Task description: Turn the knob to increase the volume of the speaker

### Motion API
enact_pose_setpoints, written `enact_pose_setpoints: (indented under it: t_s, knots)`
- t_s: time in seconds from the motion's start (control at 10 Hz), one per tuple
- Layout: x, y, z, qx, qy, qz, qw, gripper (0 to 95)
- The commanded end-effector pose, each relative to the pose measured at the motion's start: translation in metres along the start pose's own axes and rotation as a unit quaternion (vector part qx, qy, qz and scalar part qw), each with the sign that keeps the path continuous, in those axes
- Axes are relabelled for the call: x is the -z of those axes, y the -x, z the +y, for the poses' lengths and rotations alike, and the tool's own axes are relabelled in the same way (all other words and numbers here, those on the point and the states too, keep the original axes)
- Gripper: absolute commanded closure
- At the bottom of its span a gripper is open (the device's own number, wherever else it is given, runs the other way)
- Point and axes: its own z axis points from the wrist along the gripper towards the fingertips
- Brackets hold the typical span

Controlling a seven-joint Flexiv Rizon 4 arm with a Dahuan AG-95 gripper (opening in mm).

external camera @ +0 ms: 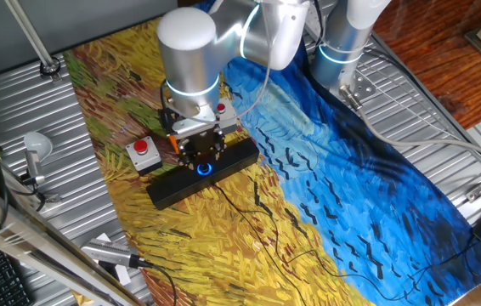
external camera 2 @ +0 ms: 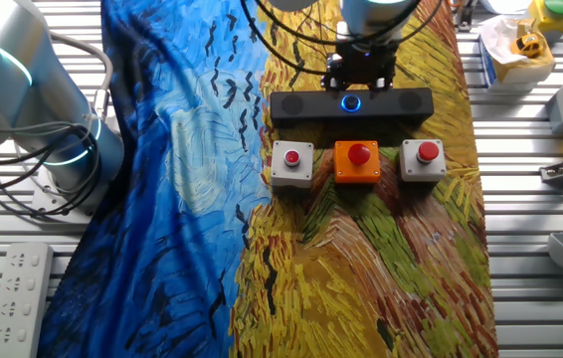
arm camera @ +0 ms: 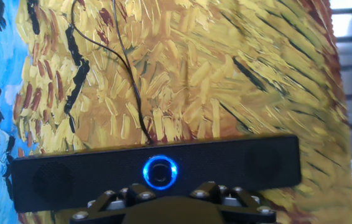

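Ribbed metal table point(external camera 2: 540, 268), mostly covered by a painted cloth point(external camera 2: 361, 268), blue on one half, yellow on the other. On the yellow half: black speaker point(external camera 2: 306, 105) lying flat, thin cable point(arm camera: 132, 87) trailing from it over the cloth. Just beside the speaker, a row of three button boxes: grey point(external camera 2: 292, 164), orange point(external camera 2: 358, 162), grey point(external camera 2: 423, 161). On bare metal at the near left in the other fixed view, a white power strip point(external camera 2: 15, 293).
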Motion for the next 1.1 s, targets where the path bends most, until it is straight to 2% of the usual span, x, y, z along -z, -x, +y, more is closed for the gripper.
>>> enact_pose_setpoints:
  t_s: [0.1,0.8,1.1]
  knots:
    - [0.001,0.000,0.001,-0.006,0.001,0.001,1.0000,38.0]
    - [0.001,0.000,0.001,-0.017,0.003,0.010,0.9998,38.0]
    - [-0.013,0.003,0.001,0.000,0.003,0.007,1.0000,38.0]
